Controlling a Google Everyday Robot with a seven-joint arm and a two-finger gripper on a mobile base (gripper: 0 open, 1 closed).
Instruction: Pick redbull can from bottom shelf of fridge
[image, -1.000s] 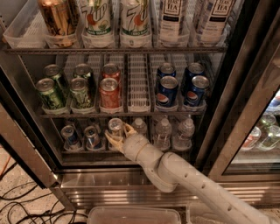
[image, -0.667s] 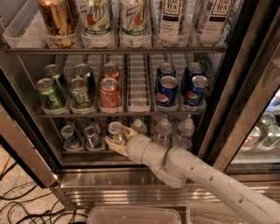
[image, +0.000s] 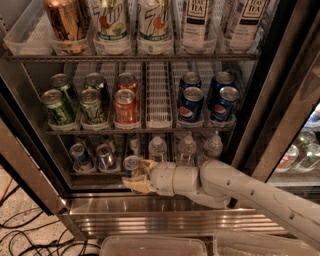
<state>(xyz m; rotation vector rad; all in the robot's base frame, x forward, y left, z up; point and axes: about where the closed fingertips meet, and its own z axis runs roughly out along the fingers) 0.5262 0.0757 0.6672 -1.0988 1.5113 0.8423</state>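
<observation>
The fridge (image: 165, 212) stands open in front of me. Its bottom shelf (image: 92, 176) bears slim redbull cans on the left and small clear bottles on the right. My gripper (image: 135, 174) reaches in from the right at the shelf's front edge. Its tan fingers (image: 134, 186) are closed around one redbull can (image: 131, 163), whose silver top shows between them. Two more redbull cans (image: 80, 153) (image: 105, 154) stand in the lanes to the left. Another slim can (image: 134, 145) stands behind the held one.
Clear water bottles (image: 186, 148) stand right of the gripper, partly behind my arm (image: 235, 187). The rack above holds green, red and Pepsi cans (image: 191, 102). The dark door frame (image: 262, 120) is at right, another frame (image: 30, 175) at left. A plastic bin (image: 152, 245) lies below.
The gripper and the redbull can in it have moved toward me, from deeper in the lane to the shelf's front edge. The arm has drawn back with them.
</observation>
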